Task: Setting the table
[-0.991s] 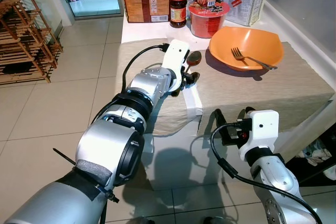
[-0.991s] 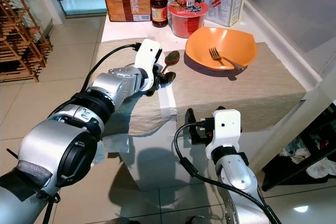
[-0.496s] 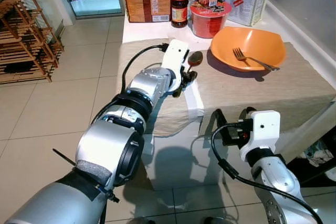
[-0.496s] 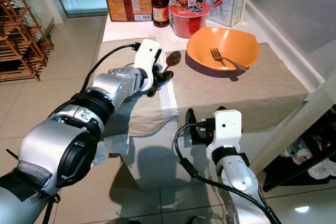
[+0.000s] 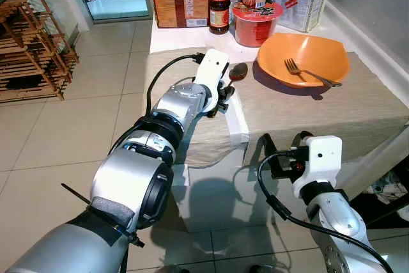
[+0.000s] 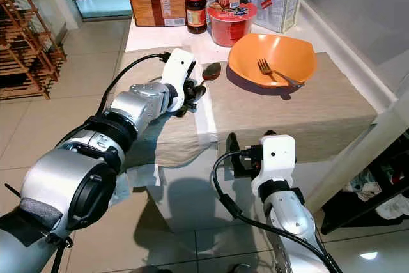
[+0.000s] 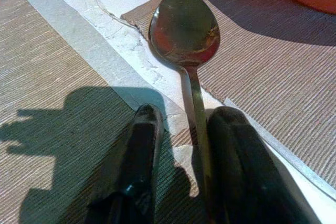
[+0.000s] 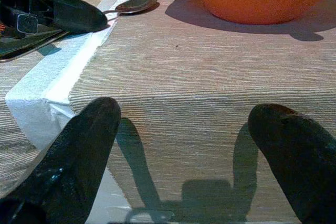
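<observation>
Counts: one shiny metal spoon (image 7: 185, 30), one silver metal fork (image 5: 307, 73), one wide orange plastic bowl (image 5: 305, 55), two beige woven placemats (image 6: 287, 103) on the white bench (image 5: 169, 36).

Left end effector (image 7: 184, 124) fingers narrowly apart, the spoon's thin handle lying between them against the right-hand finger (image 7: 239, 156); can't tell if it's actually clamped. Spoon bowl sits just ahead of the fingertips, face up, reflective with a reddish tint, mostly over the right-hand mat.

Orange bowl is beyond and to the right of that end effector, fork resting inside it.

Right end effector (image 8: 184, 145) spread wide, holding nothing, at the bench's near edge.
</observation>
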Robot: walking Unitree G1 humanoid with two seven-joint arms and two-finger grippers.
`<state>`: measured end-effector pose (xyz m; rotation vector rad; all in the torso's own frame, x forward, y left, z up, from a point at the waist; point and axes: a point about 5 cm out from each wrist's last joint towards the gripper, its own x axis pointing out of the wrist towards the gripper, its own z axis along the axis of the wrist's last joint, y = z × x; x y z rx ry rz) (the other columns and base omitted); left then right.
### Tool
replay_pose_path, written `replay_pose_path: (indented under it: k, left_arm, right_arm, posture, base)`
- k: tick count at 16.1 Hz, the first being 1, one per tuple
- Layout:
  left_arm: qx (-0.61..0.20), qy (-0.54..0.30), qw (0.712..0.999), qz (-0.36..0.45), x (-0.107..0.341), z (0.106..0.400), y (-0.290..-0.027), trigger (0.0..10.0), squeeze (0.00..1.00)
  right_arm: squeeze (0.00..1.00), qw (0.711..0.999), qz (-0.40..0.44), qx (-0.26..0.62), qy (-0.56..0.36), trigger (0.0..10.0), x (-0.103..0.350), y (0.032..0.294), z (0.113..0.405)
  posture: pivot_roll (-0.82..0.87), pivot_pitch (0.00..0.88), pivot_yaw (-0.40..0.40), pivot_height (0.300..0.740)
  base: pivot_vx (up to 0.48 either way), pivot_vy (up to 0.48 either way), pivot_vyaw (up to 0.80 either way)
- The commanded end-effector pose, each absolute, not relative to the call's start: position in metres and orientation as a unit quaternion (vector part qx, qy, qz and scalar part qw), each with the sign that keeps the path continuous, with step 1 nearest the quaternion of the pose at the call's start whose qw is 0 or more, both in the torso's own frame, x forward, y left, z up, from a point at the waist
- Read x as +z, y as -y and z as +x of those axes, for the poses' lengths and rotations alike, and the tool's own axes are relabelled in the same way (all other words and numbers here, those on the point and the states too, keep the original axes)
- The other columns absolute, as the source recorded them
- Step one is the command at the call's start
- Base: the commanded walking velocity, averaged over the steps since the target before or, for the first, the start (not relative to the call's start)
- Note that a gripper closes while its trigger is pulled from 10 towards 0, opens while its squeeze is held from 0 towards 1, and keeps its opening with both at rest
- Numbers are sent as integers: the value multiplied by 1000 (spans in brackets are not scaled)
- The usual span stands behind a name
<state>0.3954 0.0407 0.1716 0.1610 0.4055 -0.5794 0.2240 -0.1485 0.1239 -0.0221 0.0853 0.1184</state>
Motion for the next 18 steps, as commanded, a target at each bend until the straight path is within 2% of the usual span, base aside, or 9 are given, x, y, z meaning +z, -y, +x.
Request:
replay_pose_path:
  k: [1, 4, 9, 10, 13, 17, 18]
  left_arm:
    - [-291, -278, 911, 88, 133, 381, -44, 0, 0]
    - [-300, -278, 908, 89, 130, 379, -42, 0, 0]
    - [-302, -245, 921, 27, 146, 385, -37, 0, 0]
    - [-311, -206, 928, -15, 167, 391, -33, 0, 0]
    - [-334, -161, 927, -59, 193, 395, -28, 0, 0]
    - [-327, -116, 934, -80, 208, 398, -36, 0, 0]
    - [-308, -103, 943, -68, 207, 400, -45, 0, 0]
  right_arm:
    - [0, 997, -10, 61, -41, 10000, 127, 147, 223]
    - [0, 997, -9, 61, -43, 10000, 126, 146, 222]
    - [0, 997, -8, 59, -44, 10000, 126, 146, 222]
    - [0, 997, -8, 58, -45, 10000, 126, 147, 221]
    - [0, 997, -9, 56, -46, 10000, 125, 149, 222]
    - [0, 997, -10, 57, -46, 10000, 125, 149, 224]
    - [0, 997, -9, 58, -46, 10000, 124, 148, 224]
  posture:
    - [-169, 52, 85, 740]
    - [-168, 56, 86, 740]
    - [-168, 63, 89, 740]
    - [-167, 64, 87, 740]
    - [-163, 63, 83, 740]
    - [-155, 58, 81, 740]
    - [-150, 57, 80, 740]
  base:
    - [0, 0, 0]
    - [0, 0, 0]
    - [0, 0, 0]
    - [0, 0, 0]
    - [0, 0, 0]
    - [0, 0, 0]
    - [0, 0, 0]
